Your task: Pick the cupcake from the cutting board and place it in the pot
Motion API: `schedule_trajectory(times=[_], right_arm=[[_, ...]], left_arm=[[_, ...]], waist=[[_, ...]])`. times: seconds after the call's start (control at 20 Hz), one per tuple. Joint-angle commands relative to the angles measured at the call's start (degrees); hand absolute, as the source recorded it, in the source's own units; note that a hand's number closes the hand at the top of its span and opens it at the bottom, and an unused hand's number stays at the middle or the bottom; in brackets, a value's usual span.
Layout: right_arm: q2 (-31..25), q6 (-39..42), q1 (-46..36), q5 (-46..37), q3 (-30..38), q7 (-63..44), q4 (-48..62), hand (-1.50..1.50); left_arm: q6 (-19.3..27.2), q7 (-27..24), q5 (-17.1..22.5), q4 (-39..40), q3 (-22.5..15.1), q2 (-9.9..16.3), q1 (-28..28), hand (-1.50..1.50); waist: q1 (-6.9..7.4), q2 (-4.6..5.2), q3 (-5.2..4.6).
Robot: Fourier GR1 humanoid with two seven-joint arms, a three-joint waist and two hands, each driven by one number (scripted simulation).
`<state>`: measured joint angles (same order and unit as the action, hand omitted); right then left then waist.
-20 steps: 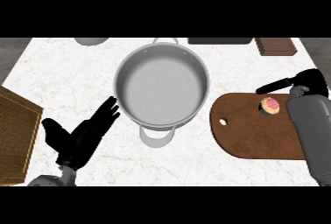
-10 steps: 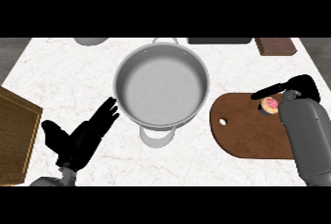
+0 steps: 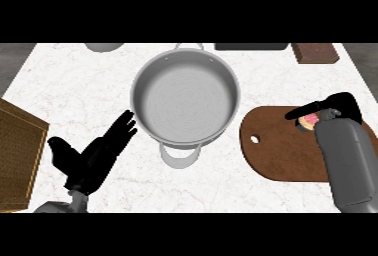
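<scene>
The grasp is in hand: the right hand (image 3: 336,107) sits over the cupcake (image 3: 310,120) at the far right part of the cutting board (image 3: 284,150), its fingers still open over the cupcake, though whether they touch it I cannot tell. Next comes closing, lifting and carrying left to the pot (image 3: 184,95), which stands just beside the board's left edge. The pot's rim must be cleared. The left hand (image 3: 92,155) rests with fingers spread at near left on the desk (image 3: 74,80), beside a wooden crate (image 3: 15,150).
</scene>
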<state>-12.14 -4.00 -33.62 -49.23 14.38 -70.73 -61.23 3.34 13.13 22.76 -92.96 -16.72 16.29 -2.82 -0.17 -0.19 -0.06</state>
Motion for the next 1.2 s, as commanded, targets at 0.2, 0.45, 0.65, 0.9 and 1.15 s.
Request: schedule_trajectory(times=[0.2, 0.45, 0.65, 0.9, 1.15], right_arm=[[1.6, 0.2, 1.1, -2.2, 3.9, -9.4, 1.0, -1.5], [3.2, 1.1, 2.6, -3.5, 5.3, -8.5, -0.9, -1.5], [5.4, -4.2, 1.7, -1.2, 8.0, 0.2, 2.2, 1.5], [3.5, -3.7, 3.7, -2.5, 5.7, 4.2, 2.2, 1.5], [5.6, -3.1, 3.0, -6.1, 2.6, -0.2, -0.6, 1.5]], left_arm=[[-1.8, 0.4, 0.2, -1.0, 1.3, 0.5, 0.5, 0.0], [-2.5, -0.3, 0.5, 2.5, 2.7, -0.8, -0.4, 0.0], [-3.7, -0.4, -0.7, -0.5, 1.5, -0.9, 2.3, 0.0], [-3.5, -2.3, -4.1, 1.9, 1.8, -4.1, 2.1, 0.0], [-2.5, 2.3, -4.7, 0.0, 3.5, -4.0, -0.2, 0.0]], waist=[[0.4, 0.09, 0.04], [0.16, 0.16, 0.02], [0.65, 0.26, 0.07], [0.33, 0.22, 0.05], [0.2, 0.11, 0.04]])
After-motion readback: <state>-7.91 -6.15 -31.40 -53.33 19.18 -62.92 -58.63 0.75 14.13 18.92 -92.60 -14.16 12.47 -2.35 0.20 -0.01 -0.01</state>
